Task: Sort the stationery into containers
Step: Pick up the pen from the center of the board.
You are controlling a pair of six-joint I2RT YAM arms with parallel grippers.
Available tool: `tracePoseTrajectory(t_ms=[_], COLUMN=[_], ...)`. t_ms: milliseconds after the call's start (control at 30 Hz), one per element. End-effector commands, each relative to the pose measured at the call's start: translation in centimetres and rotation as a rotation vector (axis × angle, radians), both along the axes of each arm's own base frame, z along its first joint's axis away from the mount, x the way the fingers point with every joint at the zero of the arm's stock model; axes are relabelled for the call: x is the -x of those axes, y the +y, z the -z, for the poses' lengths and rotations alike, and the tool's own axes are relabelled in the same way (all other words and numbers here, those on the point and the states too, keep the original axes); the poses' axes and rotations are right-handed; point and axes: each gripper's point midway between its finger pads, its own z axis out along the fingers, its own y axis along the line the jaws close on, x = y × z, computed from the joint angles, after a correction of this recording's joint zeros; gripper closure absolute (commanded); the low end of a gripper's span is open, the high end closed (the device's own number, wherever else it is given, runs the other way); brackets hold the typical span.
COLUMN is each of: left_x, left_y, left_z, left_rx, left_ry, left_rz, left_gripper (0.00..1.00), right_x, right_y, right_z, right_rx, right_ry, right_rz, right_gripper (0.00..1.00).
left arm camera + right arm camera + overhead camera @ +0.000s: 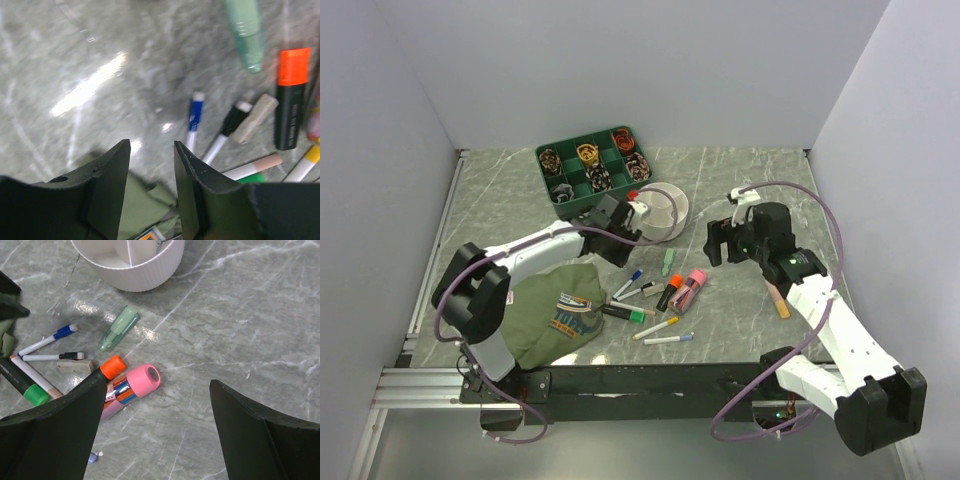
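Note:
Several pens and markers (658, 296) lie in a loose group on the marble table in front of the round white divided cup (660, 211). My left gripper (613, 252) is open and empty, hovering just left of the group above the shirt's edge; in the left wrist view (151, 145) a blue-capped pen (195, 112), a black-capped pen (232, 120) and an orange highlighter (292, 95) lie ahead of it. My right gripper (722, 250) is wide open and empty to the right of the group; its wrist view (157, 382) shows a pink-lidded clear tube, a pale green marker (117, 328) and the cup (140, 265).
A folded olive-green shirt (555, 315) lies at the front left. A green compartment tray (593, 170) of coiled items stands behind the cup. One tan and orange pen (779, 300) lies apart beside the right arm. White walls enclose the table.

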Motion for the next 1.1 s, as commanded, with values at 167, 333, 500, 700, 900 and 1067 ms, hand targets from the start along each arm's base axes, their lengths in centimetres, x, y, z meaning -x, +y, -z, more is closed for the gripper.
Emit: tracePoseTrajectory(t_ms=[167,333,500,700,900,1067], left_x=[0.8,0.6,-0.4,-0.1,1.0,1.4], left_y=[-5.2,-5.8,-6.4,-6.4,-5.1,-4.6], left_z=[1.0,2.5,3.3,5.0,5.6,6.0], left_rx=[0.024,-0.001,-0.029,-0.064,-0.102,-0.119], left_ry=[-0.002,0.018,0.009,0.039,0.047,0.055], left_rz=[0.080,0.085,0.081,0.081,0.081,0.092], left_gripper=[0.53,0.47,0.48,0.59,0.61,0.78], right_x=[0.7,1.0,0.9,0.9,0.7,0.5], right_y=[-1.7,-2.2,-2.5,-2.6,-2.8,-2.7], right_z=[0.4,0.4,0.4,0.2,0.3,0.3], right_rx=[-0.022,-0.025,-0.026,-0.027,-0.030,-0.052], right_ry=[-0.018,-0.030,-0.030,-0.034,-0.037,-0.027], right_rz=[0.062,0.076,0.084,0.089,0.096,0.109], right_gripper=[0.09,0.09,0.09,0.09,0.09,0.09])
